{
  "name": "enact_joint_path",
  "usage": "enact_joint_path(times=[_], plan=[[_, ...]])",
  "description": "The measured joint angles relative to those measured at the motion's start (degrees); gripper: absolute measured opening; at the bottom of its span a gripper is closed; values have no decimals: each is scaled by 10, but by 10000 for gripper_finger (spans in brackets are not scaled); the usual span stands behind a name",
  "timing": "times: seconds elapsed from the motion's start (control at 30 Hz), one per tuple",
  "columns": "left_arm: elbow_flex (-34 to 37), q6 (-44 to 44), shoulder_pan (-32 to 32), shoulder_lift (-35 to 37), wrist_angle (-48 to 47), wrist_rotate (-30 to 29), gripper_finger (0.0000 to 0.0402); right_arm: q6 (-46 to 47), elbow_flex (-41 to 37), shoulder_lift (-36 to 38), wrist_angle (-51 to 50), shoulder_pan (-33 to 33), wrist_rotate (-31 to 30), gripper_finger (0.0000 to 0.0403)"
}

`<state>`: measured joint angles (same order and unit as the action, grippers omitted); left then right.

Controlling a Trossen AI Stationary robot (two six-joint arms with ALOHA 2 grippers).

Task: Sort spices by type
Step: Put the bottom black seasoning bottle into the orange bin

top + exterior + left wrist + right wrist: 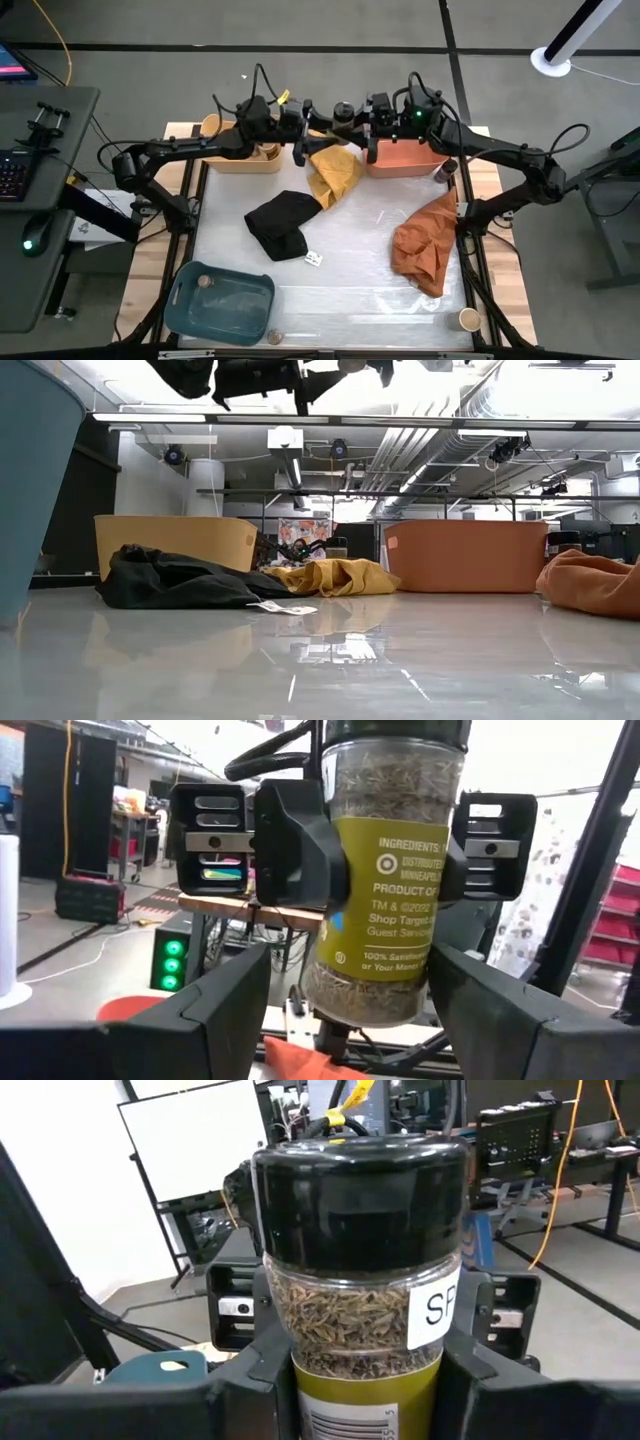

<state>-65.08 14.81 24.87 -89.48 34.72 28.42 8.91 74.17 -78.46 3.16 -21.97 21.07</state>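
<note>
A spice jar (344,110) with a black cap, dried herbs inside and a yellow label is held upright high above the far middle of the table, between the yellow bin (245,157) and the orange bin (405,157). My right gripper (365,1380) is shut on it, coming from the right. My left gripper (350,1010) faces it from the left, open. Its fingers stand on either side of the jar's lower part (365,990); I cannot tell whether they touch it. Both grippers show at the low view's top edge (300,375). My right gripper pinches the jar's body on its label (365,1395), below the black cap, between its two fingers. The fingers (295,850) come level from the table's right, on opposite sides of the jar at mid height. The jar stands upright, lifted clear of the table.
A yellow cloth (335,172), a black cloth (283,224) and an orange cloth (425,245) lie on the table. A blue bin (235,305) at the near left holds one jar (205,282). Other jars stand beside the orange bin (444,172), at the near right (468,320) and at the near edge (275,338).
</note>
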Motion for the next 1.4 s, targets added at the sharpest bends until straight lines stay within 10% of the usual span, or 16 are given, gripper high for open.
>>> enact_joint_path(times=[0.63, 0.87, 1.4], plan=[[0, -14, -36, -1, -9, -7, 251, 31, 0, -33, 36, 21, 18, 129], [0, -16, -35, 0, -13, -4, 186, 38, 0, -34, 40, 22, 28, 133], [-1, -37, 12, 19, -145, -4, 141, 45, 0, 18, -17, -10, -62, 259]])
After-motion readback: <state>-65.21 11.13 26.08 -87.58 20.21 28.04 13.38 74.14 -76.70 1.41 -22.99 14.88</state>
